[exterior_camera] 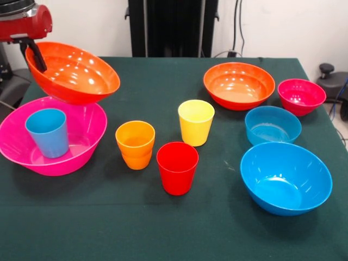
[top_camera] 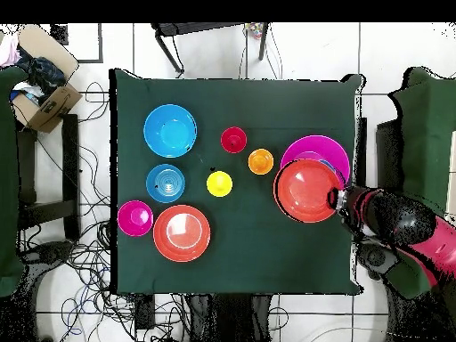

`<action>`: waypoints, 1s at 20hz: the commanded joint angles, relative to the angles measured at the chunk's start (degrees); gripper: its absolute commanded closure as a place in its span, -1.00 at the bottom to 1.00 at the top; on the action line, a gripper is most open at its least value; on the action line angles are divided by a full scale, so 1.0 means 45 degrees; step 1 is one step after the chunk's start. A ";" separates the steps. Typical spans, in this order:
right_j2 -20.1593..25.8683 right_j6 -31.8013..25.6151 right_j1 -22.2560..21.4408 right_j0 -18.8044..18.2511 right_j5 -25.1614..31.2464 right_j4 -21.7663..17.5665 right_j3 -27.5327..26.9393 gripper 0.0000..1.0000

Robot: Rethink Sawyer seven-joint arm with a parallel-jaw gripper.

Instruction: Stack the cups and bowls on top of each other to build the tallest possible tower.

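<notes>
My gripper (exterior_camera: 36,56) is at the far left, shut on the rim of an orange-red bowl (exterior_camera: 76,73). That bowl hangs tilted over the back of the large pink bowl (exterior_camera: 81,144), which holds an upright light blue cup (exterior_camera: 49,132). From overhead the held bowl (top_camera: 307,190) covers much of the pink bowl (top_camera: 322,144), with the gripper (top_camera: 339,198) at its rim. The orange cup (exterior_camera: 135,144), yellow cup (exterior_camera: 196,122) and red cup (exterior_camera: 177,167) stand mid-table. At the right sit a second orange-red bowl (exterior_camera: 239,85), a small magenta bowl (exterior_camera: 301,96), a small blue bowl (exterior_camera: 272,124) and a large blue bowl (exterior_camera: 286,178).
The dark green table (exterior_camera: 163,228) carries everything. A cardboard box (top_camera: 44,102) and loose cables (top_camera: 98,267) lie on the floor around it. A black stand (exterior_camera: 173,27) rises behind the table's far edge.
</notes>
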 commanded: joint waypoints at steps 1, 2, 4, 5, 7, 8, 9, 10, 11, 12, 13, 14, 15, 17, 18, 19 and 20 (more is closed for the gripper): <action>-0.0834 0.2604 -0.0185 0.0901 0.0294 0.0592 -0.0340 1.00; -0.0817 0.2625 -0.0216 0.0888 0.0287 0.0634 -0.0284 1.00; -0.0702 0.2697 -0.0277 0.0811 0.0322 0.0804 -0.0092 1.00; -0.0575 0.2708 -0.0377 0.0715 0.0306 0.0942 0.0088 1.00; -0.0318 0.2741 -0.0423 0.0509 0.0201 0.1222 0.0398 1.00; -0.0137 0.2783 -0.0439 0.0373 0.0093 0.1430 0.0591 1.00; 0.0052 0.2766 -0.0402 0.0249 0.0035 0.1617 0.0706 1.00; 0.0195 0.2746 -0.0348 0.0104 -0.0072 0.1777 0.0851 1.00; 0.0382 0.2689 -0.0290 -0.0042 -0.0086 0.2002 0.0962 1.00; 0.0504 0.2587 -0.0280 -0.0170 -0.0091 0.2152 0.1055 1.00; 0.0626 0.2485 -0.0270 -0.0297 -0.0096 0.2302 0.1148 1.00; 0.0694 0.2402 -0.0301 -0.0379 -0.0116 0.2393 0.1249 1.00; 0.0758 0.2351 -0.0262 -0.0443 -0.0055 0.2507 0.1262 1.00; 0.1007 0.2217 -0.0227 -0.0629 -0.0073 0.2784 0.1476 1.00; 0.1169 0.2190 -0.0146 -0.0723 -0.0129 0.2950 0.1583 1.00; 0.1331 0.2162 -0.0064 -0.0817 -0.0186 0.3116 0.1690 1.00; 0.1556 0.2131 0.0045 -0.0952 -0.0295 0.3311 0.1831 1.00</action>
